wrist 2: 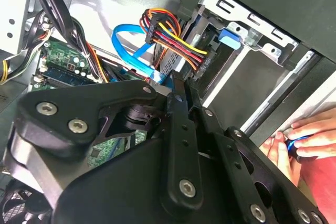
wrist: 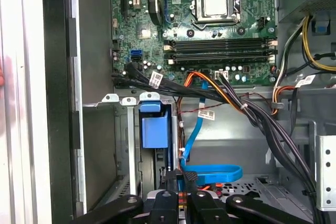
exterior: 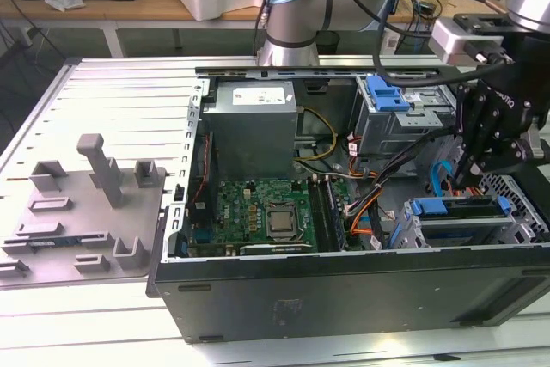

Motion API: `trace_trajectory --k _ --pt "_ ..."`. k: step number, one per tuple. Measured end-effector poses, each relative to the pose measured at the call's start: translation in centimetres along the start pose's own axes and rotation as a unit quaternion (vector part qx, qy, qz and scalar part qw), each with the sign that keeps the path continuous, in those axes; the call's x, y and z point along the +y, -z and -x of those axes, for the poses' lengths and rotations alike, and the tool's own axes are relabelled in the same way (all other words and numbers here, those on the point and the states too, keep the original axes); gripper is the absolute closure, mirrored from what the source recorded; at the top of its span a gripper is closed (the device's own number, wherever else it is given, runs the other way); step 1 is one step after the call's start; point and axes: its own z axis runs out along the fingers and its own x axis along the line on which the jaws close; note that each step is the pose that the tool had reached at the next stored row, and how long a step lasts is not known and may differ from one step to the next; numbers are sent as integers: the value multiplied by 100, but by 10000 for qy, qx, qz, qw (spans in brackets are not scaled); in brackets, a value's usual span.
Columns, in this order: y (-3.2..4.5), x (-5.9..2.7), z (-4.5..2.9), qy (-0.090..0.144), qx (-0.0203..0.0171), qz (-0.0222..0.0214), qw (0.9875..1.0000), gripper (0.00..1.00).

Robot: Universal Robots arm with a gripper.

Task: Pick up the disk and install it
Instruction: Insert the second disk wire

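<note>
The disk [exterior: 455, 208] stands on edge in the drive bay at the near corner of the open computer case [exterior: 344, 298], on the exterior view's right. Its blue bracket faces up over the silver body. In the first wrist view the blue bracket end of the disk [wrist: 155, 129] stands in the bay slot. My gripper [exterior: 467, 180] hangs just above the disk's far edge. Its fingers are nearly together with a blue flat cable between them. My gripper [wrist: 186, 179] comes up at the blue flat cable [wrist: 212, 174]. The black linkage of my gripper [wrist 2: 176, 85] fills the near part of the second wrist view.
A person's hand [wrist 2: 302, 137] holds something blue at the case's outer edge. Inside the case are the motherboard [exterior: 266, 212], a large grey box [exterior: 253, 122], a grey cage with a blue latch [exterior: 391, 100] and cable bundles [wrist: 252, 114]. A grey fixture plate [exterior: 86, 204] lies outside.
</note>
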Motion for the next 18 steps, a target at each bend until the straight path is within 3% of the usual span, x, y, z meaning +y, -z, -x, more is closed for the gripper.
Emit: trace_trajectory --k 6,18 --pt "-5 -31 -59 -16 -87 36 10000 84" --pt "-10 -42 -77 -28 -97 60 9999 84"
